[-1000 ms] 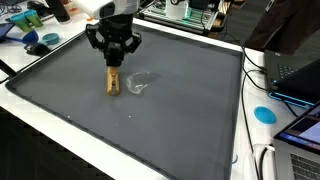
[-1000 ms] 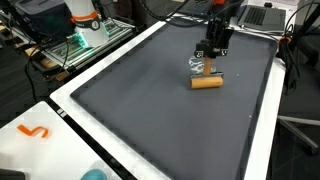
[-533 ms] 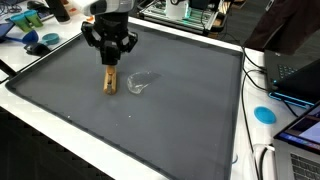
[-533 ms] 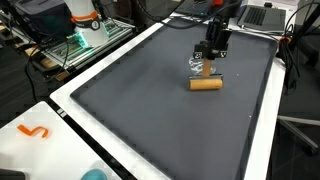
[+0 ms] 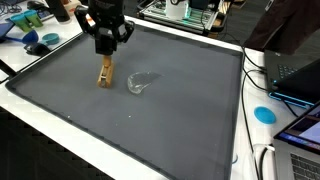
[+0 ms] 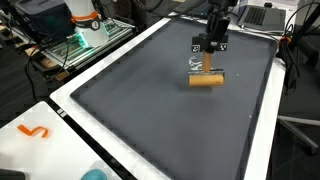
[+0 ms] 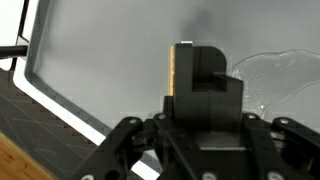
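The tabletop [image 5: 40,108] carries a wide dark mat [image 5: 180,110] that fills most of both exterior views.

Above the mat's far part hangs the claw [image 5: 105,48]. In the wrist view its fingertips read as one dark block in the middle [image 7: 205,65], but the claw is about half open, and it has hold of something.

Just below it hangs a short wooden roller [image 5: 104,73], clear of the mat and held by its handle in the fingertips; in an exterior view it is on its side [image 6: 207,80].

Judging by its look, the roller is light and stiff, of cork or pale wood, so it should neither crush nor bend under the fingers. Its dry surface ought to give a fair hold. Its round body may roll once back on the mat if it is nudged from one side only. The best hold seems to be on its handle, with one finger on each side.

Just beside the roller sits a clear plastic piece [image 5: 139,82], also visible in the wrist view [image 7: 275,75]. It appears thin and flimsy, and whether it touches the wood I cannot tell.
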{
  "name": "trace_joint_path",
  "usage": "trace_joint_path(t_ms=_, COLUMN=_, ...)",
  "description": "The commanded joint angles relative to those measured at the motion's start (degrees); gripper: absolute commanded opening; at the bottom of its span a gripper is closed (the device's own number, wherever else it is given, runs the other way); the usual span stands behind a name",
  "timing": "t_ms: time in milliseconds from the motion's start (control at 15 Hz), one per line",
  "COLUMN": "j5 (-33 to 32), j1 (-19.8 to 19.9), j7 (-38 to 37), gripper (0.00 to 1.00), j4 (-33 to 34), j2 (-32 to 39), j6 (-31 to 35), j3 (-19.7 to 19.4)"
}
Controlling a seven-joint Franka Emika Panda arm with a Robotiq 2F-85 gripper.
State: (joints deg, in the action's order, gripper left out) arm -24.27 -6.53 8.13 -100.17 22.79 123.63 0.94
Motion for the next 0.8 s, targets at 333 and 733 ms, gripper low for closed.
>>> trace_joint_path(t_ms=333, j5=15.6, j1=1.2, j7=0.1, gripper=0.24, j4=-4.0, j2=-10.1, j6=-0.7, j3=3.6)
trace_joint_path(t_ms=733, j5=27.7, j1=0.9, j7=-1.4, gripper=0.24, j4=-3.8, j2=-12.1, j6=-4.1, j3=5.0)
